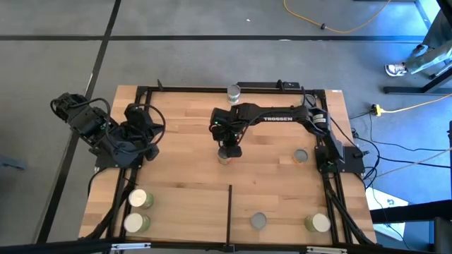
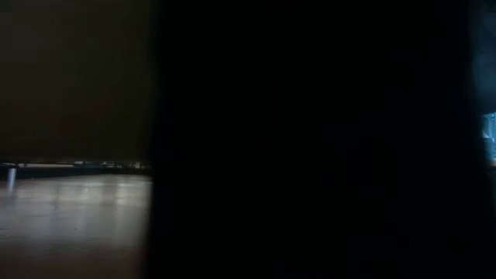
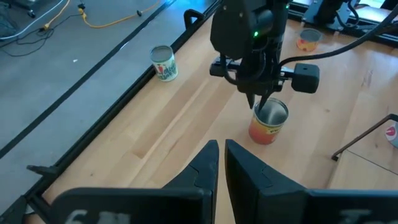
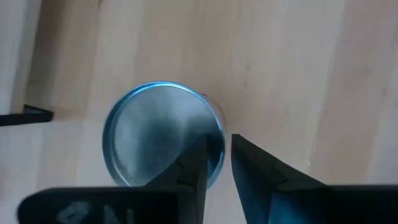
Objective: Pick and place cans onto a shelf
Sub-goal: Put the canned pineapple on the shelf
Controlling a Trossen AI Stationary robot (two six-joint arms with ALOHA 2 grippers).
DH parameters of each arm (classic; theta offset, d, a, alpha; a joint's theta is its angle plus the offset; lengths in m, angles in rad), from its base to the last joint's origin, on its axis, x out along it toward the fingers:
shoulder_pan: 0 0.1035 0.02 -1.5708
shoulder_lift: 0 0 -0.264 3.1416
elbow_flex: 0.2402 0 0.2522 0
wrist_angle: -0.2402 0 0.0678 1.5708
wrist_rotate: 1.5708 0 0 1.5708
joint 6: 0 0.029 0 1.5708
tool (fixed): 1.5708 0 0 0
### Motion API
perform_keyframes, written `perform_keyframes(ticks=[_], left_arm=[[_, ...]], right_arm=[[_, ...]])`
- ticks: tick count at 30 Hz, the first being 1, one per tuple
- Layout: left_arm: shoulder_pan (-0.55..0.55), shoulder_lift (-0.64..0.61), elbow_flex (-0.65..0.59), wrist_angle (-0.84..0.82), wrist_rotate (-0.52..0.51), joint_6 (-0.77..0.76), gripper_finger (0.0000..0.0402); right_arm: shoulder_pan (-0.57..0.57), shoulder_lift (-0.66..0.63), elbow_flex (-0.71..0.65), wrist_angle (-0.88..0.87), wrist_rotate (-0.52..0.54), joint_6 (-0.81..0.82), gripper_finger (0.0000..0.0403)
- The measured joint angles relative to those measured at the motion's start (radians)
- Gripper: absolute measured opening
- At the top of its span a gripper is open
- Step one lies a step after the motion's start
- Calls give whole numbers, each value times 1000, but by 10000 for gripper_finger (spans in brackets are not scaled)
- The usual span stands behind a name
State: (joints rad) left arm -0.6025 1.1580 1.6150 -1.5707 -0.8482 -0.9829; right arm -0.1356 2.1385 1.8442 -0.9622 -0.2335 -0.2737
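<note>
Right gripper (image 1: pixel 227 149) above a central can (image 3: pixel 268 122); left arm (image 1: pixel 113 130) waits at the table's left.
</note>
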Motion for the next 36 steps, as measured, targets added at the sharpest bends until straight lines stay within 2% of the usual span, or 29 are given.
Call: perform_keyframes(ticks=[4, 8, 10, 22, 27, 36], left_arm=[[0, 0, 0, 0, 0, 0, 22], [0, 0, 0, 0, 0, 0, 22], [0, 0, 0, 0, 0, 0, 22], [0, 0, 0, 0, 1, 0, 22], [0, 0, 0, 0, 34, 28, 22], [0, 0, 0, 0, 49, 35, 22]], right_arm=[[0, 9, 2, 5, -6, 3, 68], [0, 10, 2, 11, -1, 7, 19], [0, 12, 14, 4, 0, 35, 9], [4, 19, 117, -70, 10, 147, 2], [11, 18, 154, -92, -18, 187, 2], [57, 18, 303, -112, 12, 245, 1]])
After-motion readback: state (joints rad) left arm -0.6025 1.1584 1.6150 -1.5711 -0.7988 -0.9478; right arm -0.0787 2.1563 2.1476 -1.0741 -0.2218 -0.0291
